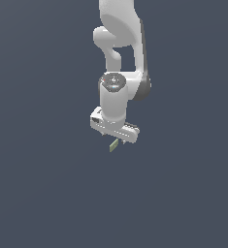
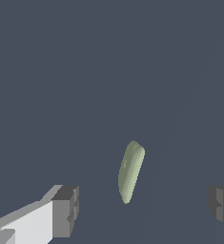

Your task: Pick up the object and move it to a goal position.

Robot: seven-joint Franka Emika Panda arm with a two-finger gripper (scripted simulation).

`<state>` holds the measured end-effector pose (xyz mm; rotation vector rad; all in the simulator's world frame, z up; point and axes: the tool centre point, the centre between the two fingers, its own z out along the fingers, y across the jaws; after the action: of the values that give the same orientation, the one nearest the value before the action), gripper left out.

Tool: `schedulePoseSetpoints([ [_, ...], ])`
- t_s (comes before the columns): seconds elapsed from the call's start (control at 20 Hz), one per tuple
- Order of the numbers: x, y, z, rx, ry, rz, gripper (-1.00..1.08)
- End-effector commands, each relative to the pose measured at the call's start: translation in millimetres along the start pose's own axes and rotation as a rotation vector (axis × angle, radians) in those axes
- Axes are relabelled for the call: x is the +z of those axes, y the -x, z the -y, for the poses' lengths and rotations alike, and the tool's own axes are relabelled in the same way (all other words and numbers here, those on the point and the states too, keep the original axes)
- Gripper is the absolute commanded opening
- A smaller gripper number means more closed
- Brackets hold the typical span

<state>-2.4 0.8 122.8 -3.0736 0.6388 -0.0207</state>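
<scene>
Approach stage, by the look of it: the gripper [image 1: 114, 137] hangs just above the object [image 1: 114, 145], a small pale olive-green block on the dark desk [image 1: 42, 193], and nothing is held yet. In the wrist view the fingers [image 2: 66, 209] stand wide apart, one at each side of the frame, with the object [image 2: 130, 171] lying between them, nearer the one finger than the other, touching neither. The block's long axis runs roughly crosswise to the line between the fingers, so closing would pinch its narrow width; that seems a good orientation, only a small wrist turn needed. To do this step well I would centre the gripper a little more over the block, descend straight, and close only once the pads bracket its sides low down, since the piece is thin and could be tipped or skated away by a one-sided touch. Arm pose: upper links come down from the top of the exterior view, wrist folded so the hand points straight down at the desk, its finger bar lying aslant across that view. No goal marker is visible
</scene>
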Motion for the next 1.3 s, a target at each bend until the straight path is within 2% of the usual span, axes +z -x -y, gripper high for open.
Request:
schedulePoseSetpoints([
  [0.0, 7.8, 2.2, -0.3, 0.071, 0.001, 0.003, 1.0],
  [0.3, 22.0, 6.4, -1.3, 0.203, 0.003, 0.008, 1.0],
  [0.6, 30.5, 9.0, -2.1, 0.282, 0.006, 0.011, 1.0],
  [1.25, 46.5, 10.4, -2.7, 0.305, 0.007, 0.012, 1.0],
])
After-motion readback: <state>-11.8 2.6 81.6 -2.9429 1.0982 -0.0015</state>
